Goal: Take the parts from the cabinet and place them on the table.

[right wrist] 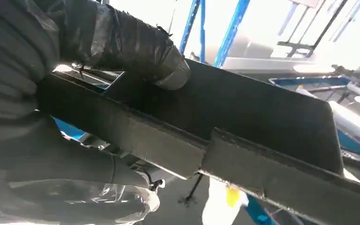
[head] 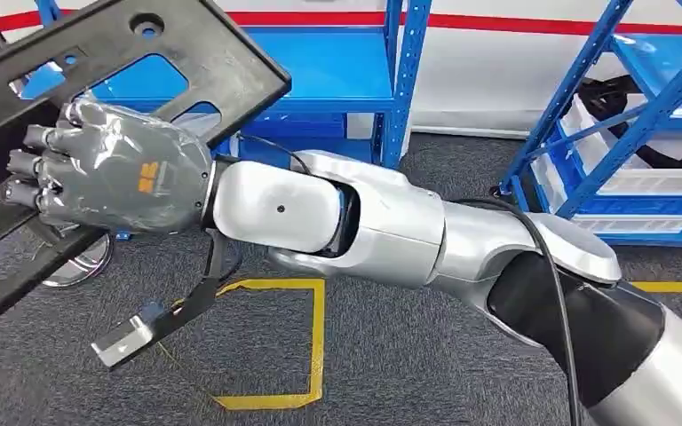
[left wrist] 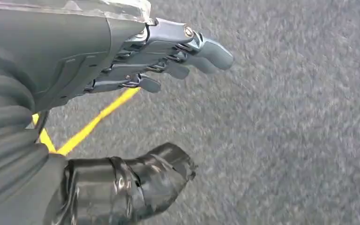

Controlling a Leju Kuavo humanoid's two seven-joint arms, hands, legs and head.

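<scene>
Right hand point(head: 111, 169) is wrapped around a black part point(head: 133, 67), a flat plastic panel with cut-out windows, and the panel is carried high and tilted across the hand. From the right wrist view the thumb point(right wrist: 136, 44) is seen pressed on one face of the part point(right wrist: 243, 117) while the fingers are curled under the other, so the grip is taken on a solid bar between two openings, probably because the windows leave little else to clamp. The panel is seen to run only a short way past the hand on one side and out of view on the other, so it is held nearer one end.

Left hand point(left wrist: 122, 65) is hung low over grey carpet, nothing is gripped by it, and its fingers point(left wrist: 201, 49) are kept loosely apart from the thumb point(left wrist: 136, 183). A yellow floor line point(left wrist: 93, 124) is crossed just beyond those fingers.

Blue racks point(head: 404, 71) are seen beyond the right hand, with white bins point(head: 648, 182) on the shelving off to its outer side. No table is in sight, so the part is judged to be out of the cabinet and in transit, with the placing step not yet done. A long overhanging panel could be knocked against a rack post during a turn.
</scene>
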